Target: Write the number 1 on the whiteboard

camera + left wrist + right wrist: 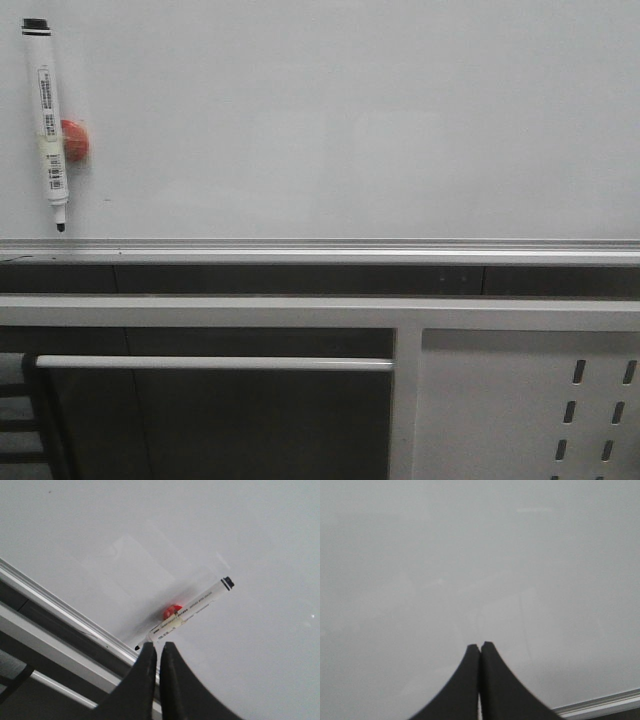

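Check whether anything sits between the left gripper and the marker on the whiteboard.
Nothing visible does. In the left wrist view the left gripper, fingertips together, sits just short of the marker, which hangs tip down on the whiteboard by a red holder. Only bare board lies between them.

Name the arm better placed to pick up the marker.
Left. The marker hangs on the whiteboard at its left side, and the left gripper points at it; the right wrist view shows bare board.

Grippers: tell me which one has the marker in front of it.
The left gripper: the marker, hanging by a red holder, lies just beyond its fingertips. The right gripper faces only bare whiteboard.
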`<act>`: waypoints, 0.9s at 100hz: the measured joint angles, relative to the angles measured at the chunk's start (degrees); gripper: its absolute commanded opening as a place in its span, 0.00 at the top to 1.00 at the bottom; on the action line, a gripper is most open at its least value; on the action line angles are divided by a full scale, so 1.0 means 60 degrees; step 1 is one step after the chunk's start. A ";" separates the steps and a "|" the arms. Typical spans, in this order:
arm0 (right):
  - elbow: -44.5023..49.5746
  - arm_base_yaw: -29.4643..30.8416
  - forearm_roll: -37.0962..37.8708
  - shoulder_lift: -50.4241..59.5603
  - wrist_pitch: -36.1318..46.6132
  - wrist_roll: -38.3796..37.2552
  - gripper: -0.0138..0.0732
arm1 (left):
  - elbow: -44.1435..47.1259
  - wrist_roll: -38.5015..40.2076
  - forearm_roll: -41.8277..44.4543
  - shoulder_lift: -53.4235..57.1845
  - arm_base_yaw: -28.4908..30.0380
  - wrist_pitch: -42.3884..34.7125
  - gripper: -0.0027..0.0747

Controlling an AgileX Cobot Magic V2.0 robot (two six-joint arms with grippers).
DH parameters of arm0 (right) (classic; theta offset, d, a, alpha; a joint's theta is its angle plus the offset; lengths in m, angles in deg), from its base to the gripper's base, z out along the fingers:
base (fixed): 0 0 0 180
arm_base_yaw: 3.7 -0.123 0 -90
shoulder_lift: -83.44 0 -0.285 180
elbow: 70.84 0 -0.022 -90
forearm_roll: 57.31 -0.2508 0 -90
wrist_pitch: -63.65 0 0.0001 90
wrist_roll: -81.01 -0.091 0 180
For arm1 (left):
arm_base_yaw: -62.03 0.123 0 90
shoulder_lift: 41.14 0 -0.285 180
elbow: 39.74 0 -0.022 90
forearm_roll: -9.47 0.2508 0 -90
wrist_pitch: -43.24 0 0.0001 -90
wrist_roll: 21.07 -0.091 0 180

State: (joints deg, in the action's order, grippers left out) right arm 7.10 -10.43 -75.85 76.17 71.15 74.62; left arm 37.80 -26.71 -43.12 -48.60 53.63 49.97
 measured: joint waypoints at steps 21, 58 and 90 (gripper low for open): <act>-0.0655 0.0000 -0.0191 0.0000 -0.1620 0.0000 0.92 | -0.0273 -0.0272 -0.0230 0.0000 0.0000 0.0396 0.99; -0.3589 0.0000 0.1367 -0.0816 -0.5220 0.0491 0.53 | -0.3481 -0.4257 0.1183 -0.2055 0.0000 0.2565 0.54; -0.3677 0.0000 0.1389 -0.1342 -0.5714 0.0574 0.49 | -0.4609 -0.6194 0.1285 -0.5131 -0.0120 0.2954 0.49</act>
State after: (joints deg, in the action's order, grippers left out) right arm -14.96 -10.43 -67.52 68.12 36.87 78.06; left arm 10.15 -63.88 -35.42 -79.39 52.91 67.69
